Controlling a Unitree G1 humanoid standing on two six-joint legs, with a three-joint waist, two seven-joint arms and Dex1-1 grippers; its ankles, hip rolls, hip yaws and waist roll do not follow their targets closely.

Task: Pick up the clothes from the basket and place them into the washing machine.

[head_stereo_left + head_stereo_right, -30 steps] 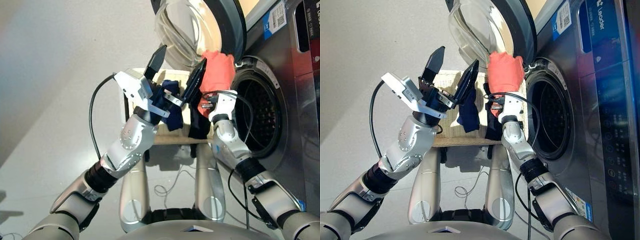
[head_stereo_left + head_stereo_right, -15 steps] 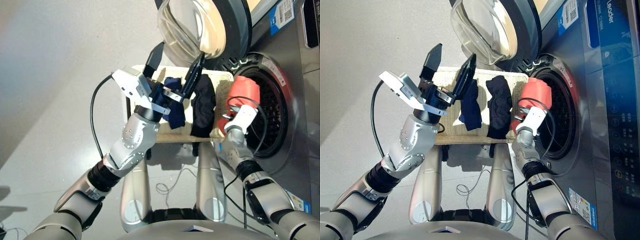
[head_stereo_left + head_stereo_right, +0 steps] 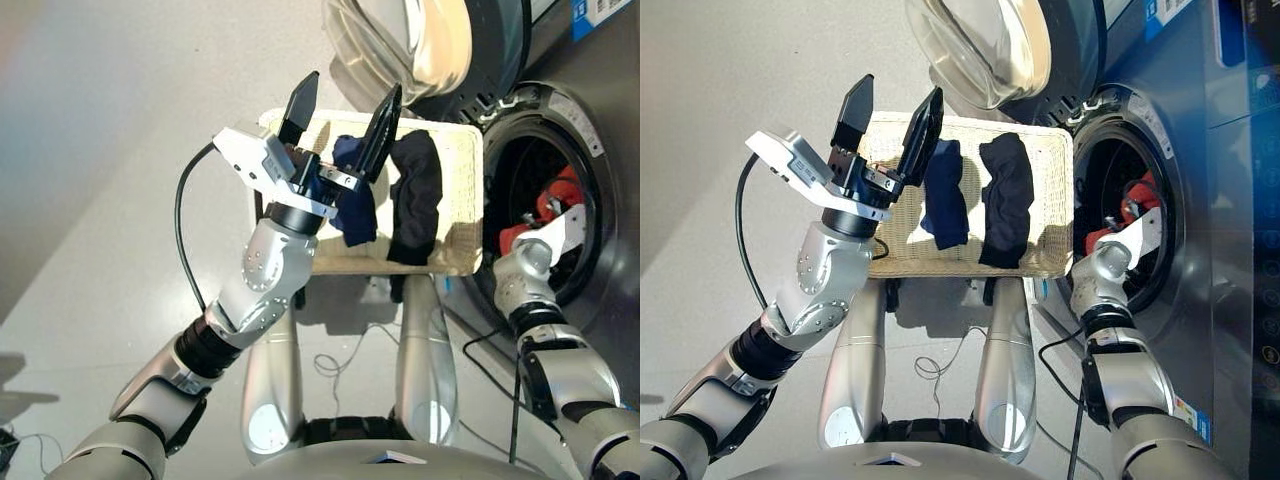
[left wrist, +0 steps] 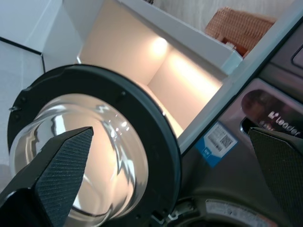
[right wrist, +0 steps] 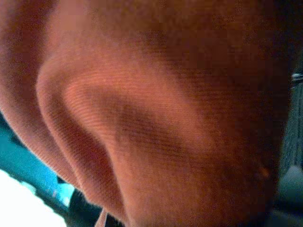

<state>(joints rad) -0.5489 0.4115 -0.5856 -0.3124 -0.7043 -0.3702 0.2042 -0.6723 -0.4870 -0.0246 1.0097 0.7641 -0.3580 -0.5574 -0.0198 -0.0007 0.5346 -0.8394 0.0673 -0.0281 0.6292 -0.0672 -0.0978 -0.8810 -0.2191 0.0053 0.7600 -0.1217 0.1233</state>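
Right pincer (image 3: 1132, 218) was reaching into the round drum opening of the dark grey washing machine (image 3: 1230, 250). The coral-red garment (image 3: 1137, 200) showed as red patches inside the drum at the pincer; red cloth filled the whole right wrist view, hiding the fingers, so cannot tell if the pincer was clenched on it or released.

Left pincer (image 3: 343, 118) was raised above the far-left part of the basket (image 3: 1048, 160), its two black fingers (image 3: 298, 107) spread wide and gripping nothing. In the left wrist view the fingers framed the glass porthole door (image 4: 94, 142) and a blue sticker (image 4: 215, 143) on the machine front.

Cream-white wicker basket sat just left of the drum opening, its right edge close to the machine front. Two garments lay in it side by side: navy blue garment (image 3: 944, 195) on the left, black garment (image 3: 1006, 198) on the right, near each other, both running front to back. The left third of the basket was bare weave.

Porthole door (image 3: 985, 45) was swung open, standing beyond the basket's far edge. A small tan wicker basket (image 4: 239, 28) showed on a shelf in the left wrist view.
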